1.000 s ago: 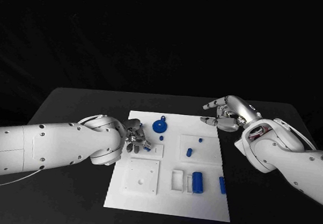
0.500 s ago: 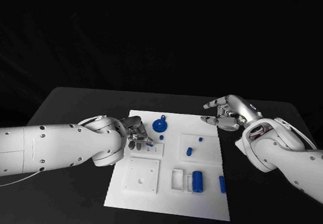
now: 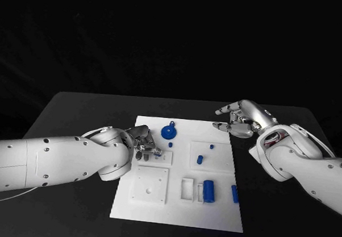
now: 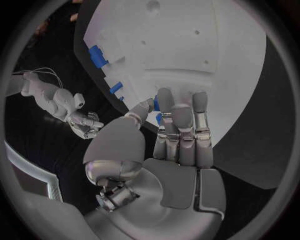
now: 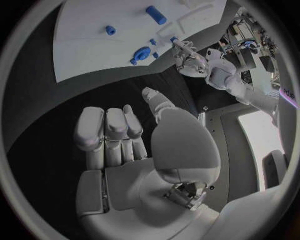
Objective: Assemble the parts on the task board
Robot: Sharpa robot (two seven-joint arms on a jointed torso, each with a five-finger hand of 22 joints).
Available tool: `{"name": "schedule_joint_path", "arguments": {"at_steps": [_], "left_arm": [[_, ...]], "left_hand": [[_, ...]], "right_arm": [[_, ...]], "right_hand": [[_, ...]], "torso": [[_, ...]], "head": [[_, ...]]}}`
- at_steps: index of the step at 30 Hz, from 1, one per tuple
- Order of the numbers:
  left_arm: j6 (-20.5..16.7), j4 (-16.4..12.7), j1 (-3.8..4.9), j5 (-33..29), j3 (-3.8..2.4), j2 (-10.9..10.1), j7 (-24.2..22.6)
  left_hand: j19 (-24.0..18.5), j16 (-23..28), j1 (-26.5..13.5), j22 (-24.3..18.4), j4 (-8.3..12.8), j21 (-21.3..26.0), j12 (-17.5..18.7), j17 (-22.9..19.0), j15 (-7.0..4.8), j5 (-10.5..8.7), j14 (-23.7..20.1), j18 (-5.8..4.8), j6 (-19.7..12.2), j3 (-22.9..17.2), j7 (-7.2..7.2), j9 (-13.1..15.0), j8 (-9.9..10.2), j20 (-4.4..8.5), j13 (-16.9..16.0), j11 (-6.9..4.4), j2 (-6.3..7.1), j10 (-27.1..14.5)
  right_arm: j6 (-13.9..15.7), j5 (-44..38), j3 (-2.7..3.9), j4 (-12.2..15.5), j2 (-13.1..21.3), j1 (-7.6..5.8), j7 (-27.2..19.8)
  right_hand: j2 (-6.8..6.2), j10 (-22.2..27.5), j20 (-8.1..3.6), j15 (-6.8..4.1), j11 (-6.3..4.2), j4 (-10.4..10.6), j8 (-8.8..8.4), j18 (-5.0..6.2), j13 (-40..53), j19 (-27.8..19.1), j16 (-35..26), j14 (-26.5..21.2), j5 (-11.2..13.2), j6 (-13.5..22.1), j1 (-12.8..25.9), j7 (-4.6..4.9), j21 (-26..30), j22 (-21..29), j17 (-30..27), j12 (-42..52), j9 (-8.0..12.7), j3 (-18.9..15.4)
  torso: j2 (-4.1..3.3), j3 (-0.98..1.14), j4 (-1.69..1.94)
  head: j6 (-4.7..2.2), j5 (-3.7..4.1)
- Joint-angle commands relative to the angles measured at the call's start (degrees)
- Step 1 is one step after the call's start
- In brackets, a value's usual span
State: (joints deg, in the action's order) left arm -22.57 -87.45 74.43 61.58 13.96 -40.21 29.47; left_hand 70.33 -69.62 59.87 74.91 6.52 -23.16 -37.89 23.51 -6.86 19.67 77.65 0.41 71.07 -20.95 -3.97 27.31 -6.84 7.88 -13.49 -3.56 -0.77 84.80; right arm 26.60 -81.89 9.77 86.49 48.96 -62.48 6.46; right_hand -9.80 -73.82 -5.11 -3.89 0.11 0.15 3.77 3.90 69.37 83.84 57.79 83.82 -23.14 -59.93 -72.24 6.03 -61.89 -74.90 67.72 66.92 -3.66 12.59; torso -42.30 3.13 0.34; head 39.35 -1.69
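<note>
The white task board (image 3: 211,211) lies in the middle of the table. My left hand (image 3: 143,144) hovers over the board's left side, beside a square recess, and pinches a small blue part (image 4: 157,105) between thumb and fingertips. A round blue disc (image 3: 169,132) sits near the far edge, with a small blue peg (image 3: 171,145) just below it. A blue cylinder (image 3: 209,191) and a blue bar (image 3: 235,194) lie at the right, and a short blue piece (image 3: 200,160) lies in the upper right panel. My right hand (image 3: 238,121) hangs off the board's far right corner, holding nothing.
A square white plate (image 3: 149,186) with small holes lies on the board's near left. A white rectangular slot (image 3: 187,190) stands beside the cylinder. Black tabletop (image 3: 81,115) surrounds the board on all sides.
My left hand has shifted slightly toward the far side with the small blue part, and its forearm has dropped lower. My right hand has stayed put.
</note>
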Motion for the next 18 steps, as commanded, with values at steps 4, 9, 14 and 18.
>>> {"name": "schedule_joint_path", "arguments": {"at_steps": [4, 9, 14, 18], "left_arm": [[-2.3, 0.2, -0.61, 3.1, -0.02, 0.1, 0.5], [-2.5, 0.3, -0.96, 3.7, -0.02, 0.1, 0.6], [-2.3, 0.3, -1.09, 3.9, -0.02, 0.0, 0.7], [-1.5, 0.2, -1.13, 3.9, -0.02, -0.1, 0.8]], "left_hand": [[-0.2, -0.6, 2.2, 1.2, 0.2, -0.6, -0.4, 0.1, -0.58, 0.23, -0.1, -0.41, 14.6, -0.6, 7.50, 1.1, -1.0, 0.11, -0.1, -1.77, -1.99, 2.1], [-0.2, -0.8, 2.1, 1.3, 0.2, -0.8, -0.7, 0.1, -0.60, 0.28, -0.1, -0.41, 14.6, -0.6, 7.54, 1.3, -1.2, 0.13, -0.2, -1.79, -1.95, 2.1], [-0.2, -1.0, 2.1, 1.2, 0.2, -1.1, -0.9, 0.2, -0.62, 0.33, -0.1, -0.41, 14.5, -0.6, 7.56, 1.5, -1.3, 0.16, -0.3, -1.81, -1.93, 2.1], [-0.3, -1.1, 2.1, 1.2, 0.3, -1.2, -1.0, 0.2, -0.64, 0.40, -0.1, -0.41, 14.6, -0.6, 7.58, 1.6, -1.4, 0.17, -0.3, -1.82, -1.92, 2.1]], "right_arm": [[-0.6, 0.0, 0.02, 0.1, 0.1, 0.06, -0.1], [-0.6, 0.0, 0.02, 0.0, 0.2, 0.08, -0.2], [-0.6, 0.0, 0.02, 0.0, 0.2, 0.11, -0.2], [-0.6, 0.0, 0.02, 0.0, 0.2, 0.14, -0.1]], "right_hand": [[-0.04, 0.2, 0.17, 0.00, -0.03, 0.1, -0.22, 0.50, 0.0, 2.3, -0.3, -0.1, -0.2, -0.4, 0.4, -0.03, 0.2, -8.1, 0.1, -0.2, 0.1, -0.3], [-0.04, 0.2, 0.17, 0.00, -0.03, 0.1, -0.22, 0.50, 0.0, 2.3, -0.3, -0.1, -0.2, -0.4, 0.4, -0.03, 0.2, -8.1, 0.1, -0.2, 0.1, -0.3], [-0.04, 0.2, 0.17, 0.00, -0.03, 0.1, -0.22, 0.50, 0.0, 2.3, -0.3, -0.1, -0.2, -0.4, 0.4, -0.03, 0.2, -8.1, 0.1, -0.2, 0.1, -0.3], [-0.04, 0.2, 0.17, 0.00, -0.03, 0.1, -0.22, 0.50, 0.0, 2.3, -0.3, -0.1, -0.2, -0.4, 0.4, -0.03, 0.2, -8.1, 0.1, -0.2, 0.1, -0.3]], "torso": [[-0.07, -0.06, 0.03], [-0.09, -0.14, -0.01], [-0.08, -0.14, 0.04], [-0.10, -0.14, 0.01]], "head": [[0.12, 0.06], [0.17, 0.05], [0.27, 0.01], [0.38, -0.02]]}}
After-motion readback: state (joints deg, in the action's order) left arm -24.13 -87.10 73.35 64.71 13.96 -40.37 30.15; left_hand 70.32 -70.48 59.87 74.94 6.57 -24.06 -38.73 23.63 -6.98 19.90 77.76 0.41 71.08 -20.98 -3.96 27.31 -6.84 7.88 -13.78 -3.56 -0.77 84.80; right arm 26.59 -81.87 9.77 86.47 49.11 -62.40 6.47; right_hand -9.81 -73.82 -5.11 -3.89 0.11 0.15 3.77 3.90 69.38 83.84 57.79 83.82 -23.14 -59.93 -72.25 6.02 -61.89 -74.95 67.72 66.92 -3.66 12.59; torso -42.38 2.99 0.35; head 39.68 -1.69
